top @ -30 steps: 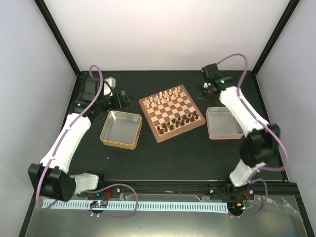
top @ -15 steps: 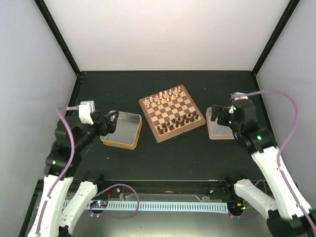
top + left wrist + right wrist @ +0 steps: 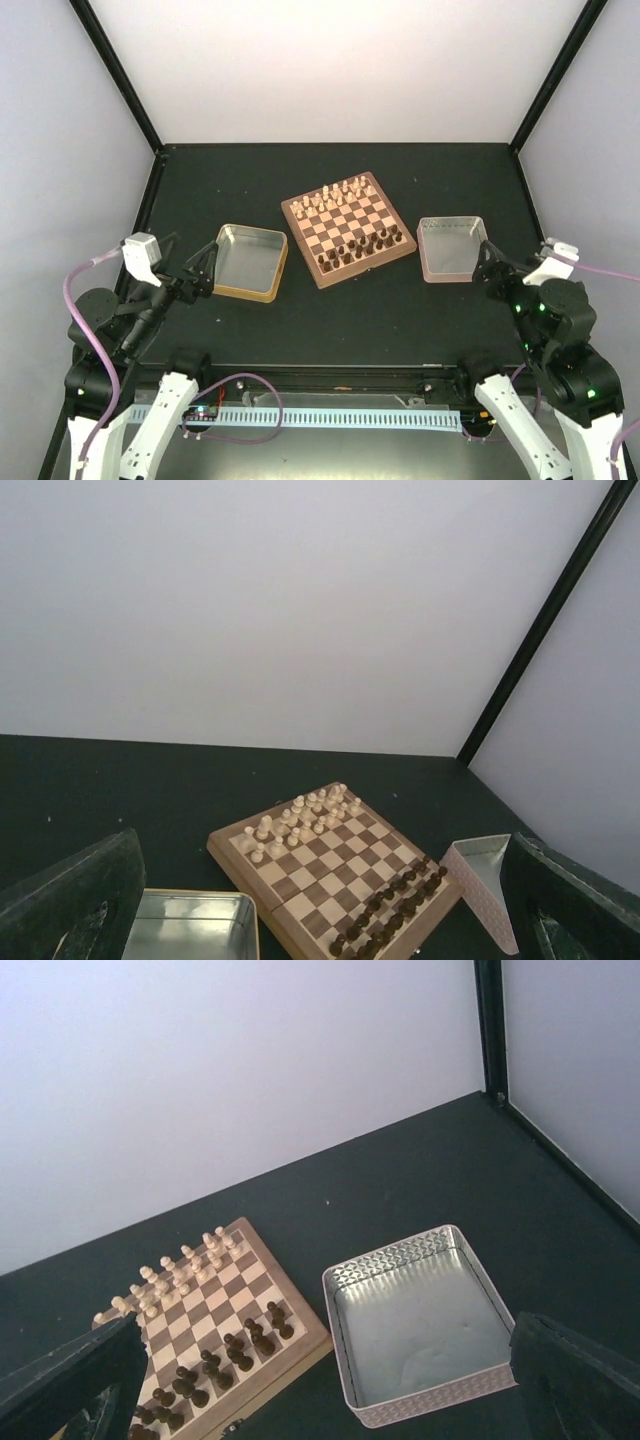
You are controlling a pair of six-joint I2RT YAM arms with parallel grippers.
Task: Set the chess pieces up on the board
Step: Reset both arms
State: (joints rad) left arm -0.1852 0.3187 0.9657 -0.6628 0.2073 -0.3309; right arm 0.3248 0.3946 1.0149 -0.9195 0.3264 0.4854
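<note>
While left claw (image 3: 195, 262) and right claw (image 3: 497, 268) gape (both empty), chess pieces (image 3: 365, 245) seemingly line the board (image 3: 345, 225).

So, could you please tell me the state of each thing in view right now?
board: lying flat, askew between the tins.
dark pieces: standing along the near side.
pale pieces: standing along the far side.
left tin: empty.
right tin: empty.
left gripper: open, empty.
right gripper: open, empty.

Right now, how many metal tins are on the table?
2. A gold-rimmed tin lies left of the chessboard, and a pinkish tin lies right of it. Both sit apart from the board, and none seems hidden.
</note>
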